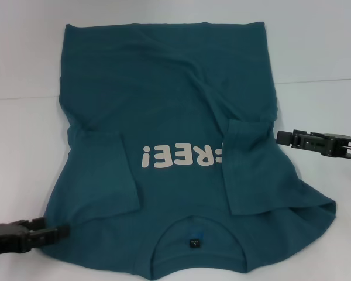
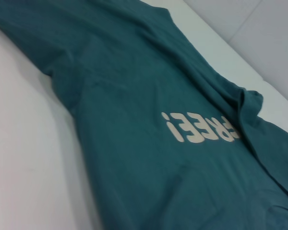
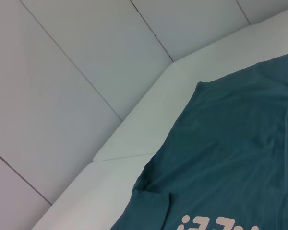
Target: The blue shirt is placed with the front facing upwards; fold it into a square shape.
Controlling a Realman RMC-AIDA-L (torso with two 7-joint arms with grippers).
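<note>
So the blue shirt (image 1: 181, 152) is spread front-up on the white table (image 1: 23, 140), collar end closest to the robot and the hem at the far end. The cream lettering (image 1: 178, 157) runs across the chest, upside down from the head camera. Both sleeves are already folded in over the body: the left sleeve (image 1: 102, 175) lies flat beside the lettering, and the right sleeve (image 1: 254, 170) covers the last bit of the word. That looks like the sleeve stage is basically done and the side or lengthwise folds aren't started.

The left gripper (image 1: 58, 233) sits at the shoulder corner on the left of the collar (image 1: 196, 237), tip right at the fabric edge, maybe touching it. The right gripper (image 1: 281, 139) is out by the right side of the shirt, level with the lettering, near the sleeve fold. The jaws are spread on the left one, but honestly can't tell for the right one whether they're spread or closed, and neither wrist cam shows fingers.

Next move, probably: each gripper needs a real pinch on an edge, then carry it across so the sides stack evenly. The right side is bunched and wrinkly near that sleeve, so it could drag crooked.
</note>
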